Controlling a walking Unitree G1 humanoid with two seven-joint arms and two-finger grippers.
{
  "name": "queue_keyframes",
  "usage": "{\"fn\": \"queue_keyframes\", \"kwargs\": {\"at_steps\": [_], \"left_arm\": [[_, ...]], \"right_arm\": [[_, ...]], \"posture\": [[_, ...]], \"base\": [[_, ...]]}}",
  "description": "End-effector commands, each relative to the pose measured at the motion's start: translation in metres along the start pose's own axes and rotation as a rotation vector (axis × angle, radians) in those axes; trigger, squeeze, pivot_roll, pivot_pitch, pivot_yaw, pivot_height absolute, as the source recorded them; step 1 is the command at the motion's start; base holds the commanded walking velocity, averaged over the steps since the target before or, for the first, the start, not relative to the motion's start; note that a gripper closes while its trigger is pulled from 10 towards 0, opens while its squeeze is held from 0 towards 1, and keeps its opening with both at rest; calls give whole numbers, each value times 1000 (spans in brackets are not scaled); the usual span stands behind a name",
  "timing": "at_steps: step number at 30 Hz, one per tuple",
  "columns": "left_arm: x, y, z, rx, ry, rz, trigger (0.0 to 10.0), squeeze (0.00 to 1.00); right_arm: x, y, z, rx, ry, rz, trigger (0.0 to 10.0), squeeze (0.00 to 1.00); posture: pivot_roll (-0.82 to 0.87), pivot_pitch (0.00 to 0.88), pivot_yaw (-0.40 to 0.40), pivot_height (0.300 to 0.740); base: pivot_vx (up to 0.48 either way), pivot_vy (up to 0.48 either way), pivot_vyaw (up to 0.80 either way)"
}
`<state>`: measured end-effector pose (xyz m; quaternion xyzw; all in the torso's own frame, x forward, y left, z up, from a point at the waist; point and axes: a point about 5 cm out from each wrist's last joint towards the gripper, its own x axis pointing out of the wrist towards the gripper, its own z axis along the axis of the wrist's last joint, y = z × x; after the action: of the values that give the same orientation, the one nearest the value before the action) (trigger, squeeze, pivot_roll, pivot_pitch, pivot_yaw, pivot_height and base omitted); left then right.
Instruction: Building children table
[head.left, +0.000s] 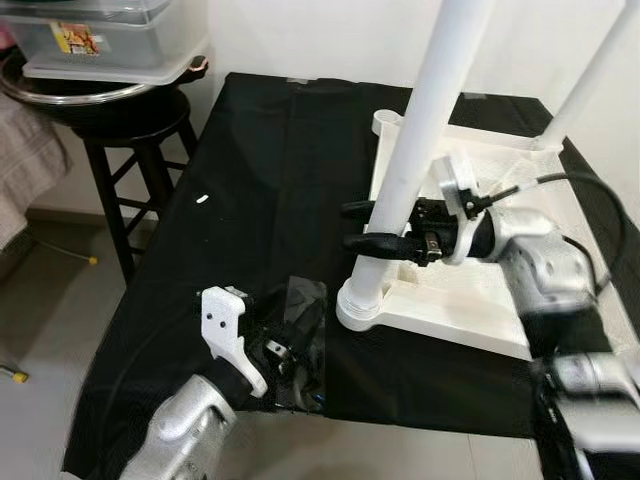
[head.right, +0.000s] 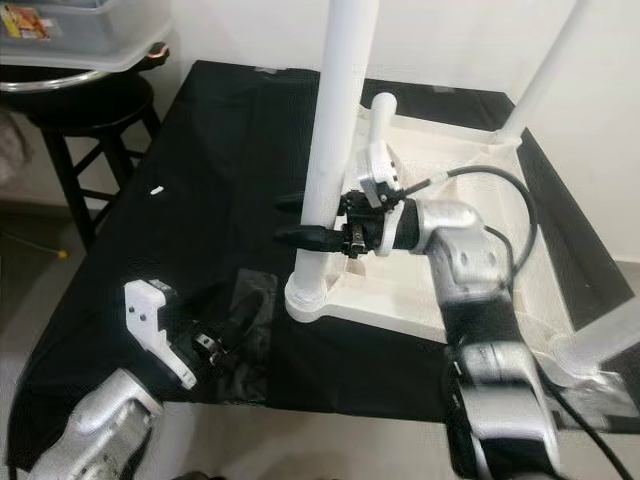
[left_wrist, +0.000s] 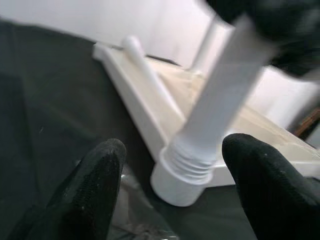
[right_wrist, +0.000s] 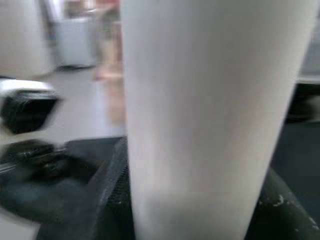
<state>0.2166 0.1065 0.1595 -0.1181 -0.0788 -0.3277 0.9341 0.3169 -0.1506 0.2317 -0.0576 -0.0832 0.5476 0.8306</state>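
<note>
Left gripper (head.left: 290, 340) low at near edge of black cloth-covered table (head.left: 250, 180), fingers spread, over a clear crinkled strip of tape. Beyond it, white upturned plastic tabletop (head.left: 470, 310) lies on the cloth. Right gripper (head.left: 365, 225) clasps the white cylindrical table leg (head.left: 420, 130) standing in its near corner socket. Farther left, dark wooden stool (head.left: 135, 150) carries clear storage bin (head.left: 110, 35).

The table leg (head.left: 415, 165) between the black fingers of the right end effector (head.left: 362, 227) is plain white, as is the upturned tabletop (head.left: 470, 300) beside it. The bench (head.left: 250, 200) beneath is covered in plain black cloth. The left end effector (head.left: 290, 345) is black with a white bracket, and hovers above a clear, glossy strip of tape. Both arms are silver. The stool (head.left: 140, 150) beyond the left end effector is black.
</note>
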Motion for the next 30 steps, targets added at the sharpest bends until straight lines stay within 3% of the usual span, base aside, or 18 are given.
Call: {"fn": "queue_keyframes", "kwargs": {"at_steps": [1,2,3,4,5,6,9,13,14,19,20,21,22,23,24,25,27,30], "left_arm": [[-10,-10,9,40,-12,-109,10000,0],[-10,-10,9,40,-12,-109,10000,0],[-21,-15,14,61,-4,-162,10000,0],[-34,-19,19,58,3,-189,10000,0],[-34,-19,19,58,3,-189,10000,0],[-42,-23,23,52,10,-205,10000,0],[-58,-30,27,85,30,-182,10000,0],[-63,-34,28,131,10,-136,10000,0],[-63,-35,25,139,-2,-115,10000,0],[-64,-37,22,158,-44,-78,10000,0],[-64,-37,20,129,-47,-76,10000,0],[-64,-37,20,129,-47,-76,10000,0],[-63,-36,18,117,-44,-80,10000,0],[-62,-35,17,112,-31,-77,10000,0],[-62,-35,17,112,-31,-77,10000,0],[-61,-33,16,111,-20,-70,10000,0],[-62,-32,16,122,-10,-66,10000,0],[-62,-31,16,128,5,-69,10000,0]], "right_arm": [[-17,9,-50,32,299,-322,0,0],[-17,9,-50,32,299,-322,0,0],[-33,13,-61,82,358,-620,0,0],[-47,24,-66,96,395,-774,0,0],[-47,24,-66,96,395,-774,0,0],[-57,32,-68,104,416,-864,0,0],[-61,46,-67,82,451,-873,0,0],[-55,50,-71,88,468,-843,0,0],[-49,46,-73,99,462,-819,10000,0],[-39,33,-71,152,403,-777,10000,0],[-35,20,-67,156,363,-723,10000,0],[-35,20,-67,156,363,-723,10000,0],[-36,4,-60,134,335,-719,10000,4],[-37,-8,-53,120,311,-692,10000,533],[-37,-8,-53,120,311,-692,10000,533],[-38,-17,-46,105,298,-665,10000,1000],[-39,-22,-38,89,289,-666,10000,1000],[-38,-22,-24,83,272,-540,10000,1000]], "posture": [[46,165,-74,740],[46,165,-74,740],[39,171,-70,740],[38,172,-65,740],[38,172,-65,740],[40,174,-65,740],[40,169,-57,740],[53,154,-64,740],[58,145,-69,740],[74,132,-66,740],[75,125,-60,740],[75,125,-60,740],[77,116,-59,740],[79,114,-60,740],[79,114,-60,740],[79,110,-58,740],[79,110,-58,740],[81,106,-54,740]], "base": [[0,0,0],[0,0,0],[0,0,0],[0,0,0],[0,0,0],[0,0,0],[0,0,0],[0,0,0],[0,0,0],[0,0,0],[0,0,0],[0,0,0],[0,0,0],[0,0,0],[0,0,0],[0,0,0],[0,0,0],[0,0,0]]}}
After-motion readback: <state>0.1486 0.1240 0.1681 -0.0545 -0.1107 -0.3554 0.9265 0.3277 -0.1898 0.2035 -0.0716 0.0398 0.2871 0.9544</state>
